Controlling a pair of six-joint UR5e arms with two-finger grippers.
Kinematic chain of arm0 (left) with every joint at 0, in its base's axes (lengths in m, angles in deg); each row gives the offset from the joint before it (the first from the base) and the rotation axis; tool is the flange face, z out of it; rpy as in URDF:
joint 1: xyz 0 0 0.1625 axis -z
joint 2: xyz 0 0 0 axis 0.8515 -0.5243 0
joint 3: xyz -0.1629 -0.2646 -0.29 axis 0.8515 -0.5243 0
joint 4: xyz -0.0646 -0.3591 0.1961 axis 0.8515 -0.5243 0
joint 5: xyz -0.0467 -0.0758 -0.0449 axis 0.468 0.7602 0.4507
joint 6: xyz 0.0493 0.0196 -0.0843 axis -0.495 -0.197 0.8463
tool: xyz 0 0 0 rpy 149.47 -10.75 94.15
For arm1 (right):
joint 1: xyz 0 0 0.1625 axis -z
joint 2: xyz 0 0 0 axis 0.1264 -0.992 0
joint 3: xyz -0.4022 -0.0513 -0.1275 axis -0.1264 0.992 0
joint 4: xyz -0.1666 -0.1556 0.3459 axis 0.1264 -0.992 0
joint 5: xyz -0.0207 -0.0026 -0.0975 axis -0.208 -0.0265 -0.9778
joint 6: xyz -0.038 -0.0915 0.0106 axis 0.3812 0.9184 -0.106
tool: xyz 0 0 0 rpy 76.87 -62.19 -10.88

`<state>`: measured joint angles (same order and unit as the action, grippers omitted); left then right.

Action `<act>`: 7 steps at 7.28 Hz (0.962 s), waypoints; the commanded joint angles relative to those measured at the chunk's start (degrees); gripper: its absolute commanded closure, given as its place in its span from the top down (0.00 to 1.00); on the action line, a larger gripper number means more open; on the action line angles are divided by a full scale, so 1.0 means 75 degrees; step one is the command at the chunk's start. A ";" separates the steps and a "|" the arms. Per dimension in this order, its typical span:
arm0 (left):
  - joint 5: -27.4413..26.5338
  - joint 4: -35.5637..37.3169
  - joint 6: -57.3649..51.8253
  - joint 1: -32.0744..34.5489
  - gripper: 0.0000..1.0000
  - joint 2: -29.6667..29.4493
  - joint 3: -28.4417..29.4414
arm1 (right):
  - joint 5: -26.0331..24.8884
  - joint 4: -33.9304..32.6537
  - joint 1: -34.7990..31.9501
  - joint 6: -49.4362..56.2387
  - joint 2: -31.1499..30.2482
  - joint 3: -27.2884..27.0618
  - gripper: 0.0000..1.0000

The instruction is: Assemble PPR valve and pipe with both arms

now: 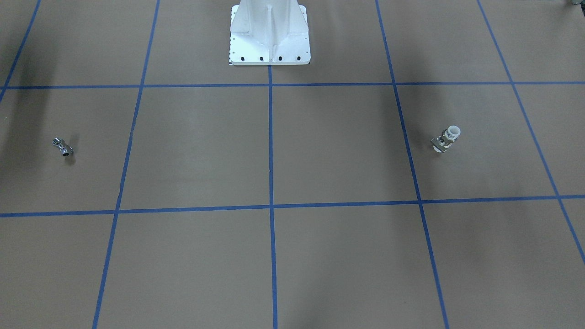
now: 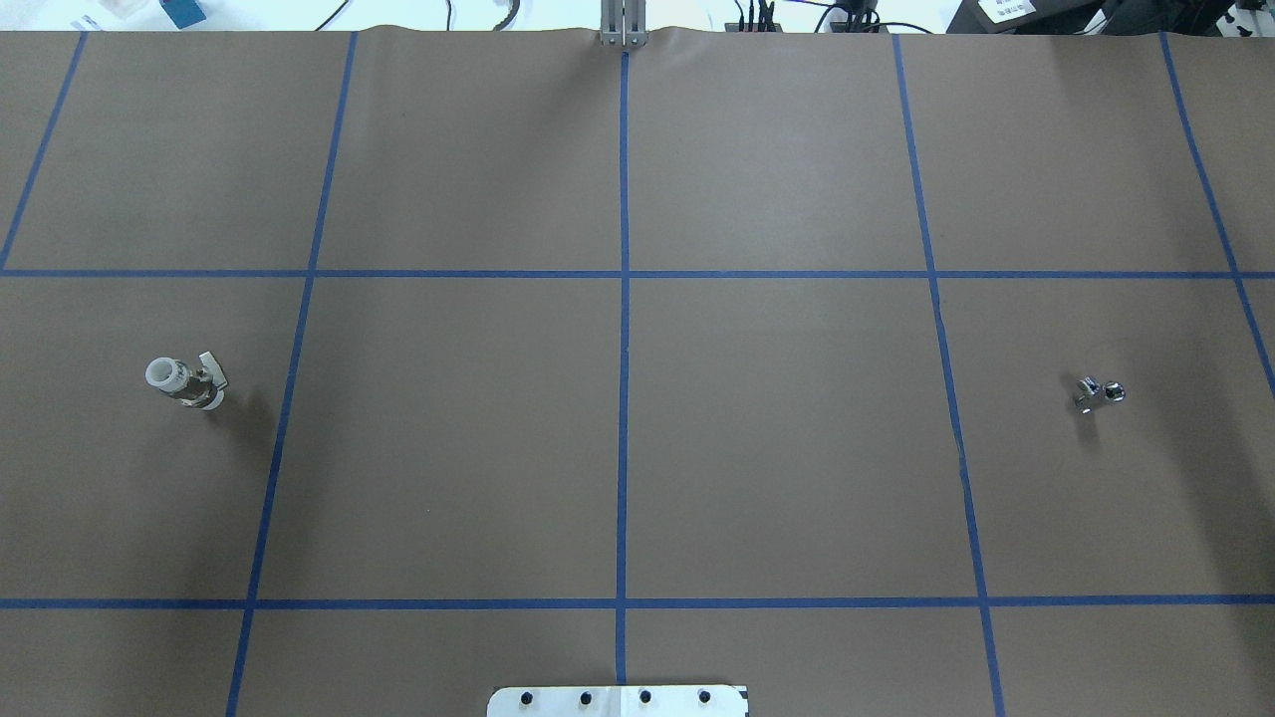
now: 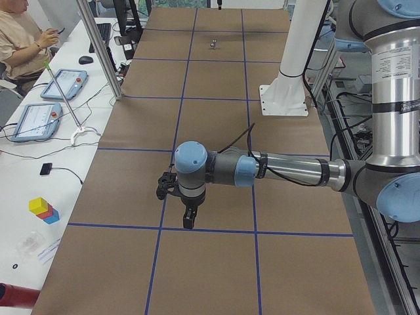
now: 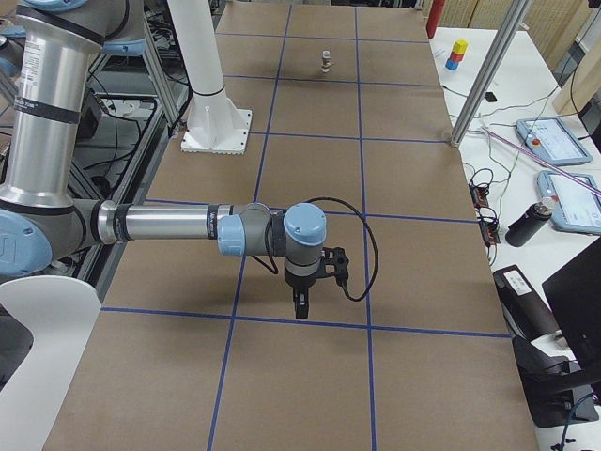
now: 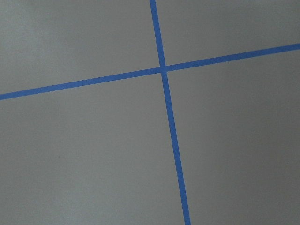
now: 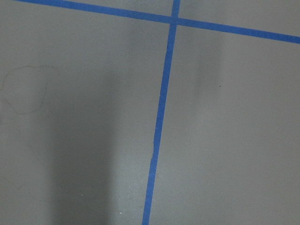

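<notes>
The PPR valve (image 1: 445, 139), with a white ring top and metal middle, stands upright on the brown table on my left side; it also shows in the overhead view (image 2: 184, 380) and far off in the exterior right view (image 4: 325, 60). The small chrome pipe (image 1: 62, 147) lies on my right side, also seen from overhead (image 2: 1099, 392) and far off in the exterior left view (image 3: 213, 44). My left gripper (image 3: 188, 220) and right gripper (image 4: 300, 308) point down above the table. They show only in the side views, so I cannot tell whether they are open or shut. Both wrist views show only bare table.
Blue tape lines (image 2: 624, 299) divide the brown table into squares. The white bolted pedestal (image 1: 269, 36) stands at the robot's edge of the table. Operators' tablets and cables (image 3: 62, 85) lie on a side bench beyond the far edge.
</notes>
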<state>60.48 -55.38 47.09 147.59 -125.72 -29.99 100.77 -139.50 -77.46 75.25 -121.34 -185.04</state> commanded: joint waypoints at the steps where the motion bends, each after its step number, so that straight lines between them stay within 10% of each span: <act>1: 0.0012 0.0000 0.0000 0.0000 1.00 0.0000 -0.0047 | 0.0000 0.0000 0.0000 -0.0002 0.0000 -0.0012 1.00; 7: -0.0035 -0.0708 0.0058 -0.0035 1.00 -0.0233 -0.0318 | -0.0011 0.0547 0.0011 -0.0014 0.0618 -0.0167 1.00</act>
<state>60.45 -56.96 47.29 147.36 -126.67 -32.45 101.08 -137.90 -77.43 75.16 -119.11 -187.39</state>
